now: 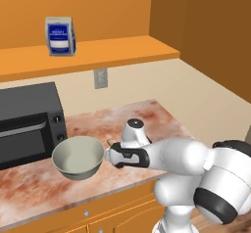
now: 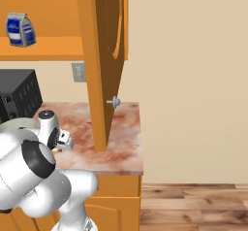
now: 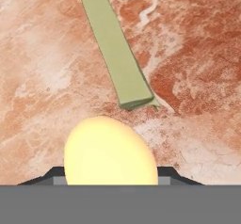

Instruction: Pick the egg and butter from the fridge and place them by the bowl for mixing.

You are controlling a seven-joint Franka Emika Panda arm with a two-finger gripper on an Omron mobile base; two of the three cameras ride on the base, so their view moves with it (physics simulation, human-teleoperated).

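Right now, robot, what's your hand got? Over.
Hand shut on egg, low over counter. Bowl right beside hand. Butter lies on counter just ahead. Nothing in the way.

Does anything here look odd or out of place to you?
One thing: a long, dull olive-green strip lies flat on the bare countertop, just beyond the egg between the tool's fingers. It looks like the butter, oddly thin. Otherwise nothing is spilled or broken.

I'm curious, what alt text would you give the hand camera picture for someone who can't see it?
A pale yellow egg sits between the tool's dark tips, low in the picture, above a mottled reddish-brown counter. A long dull olive-yellow butter stick lies on the counter beyond the egg.
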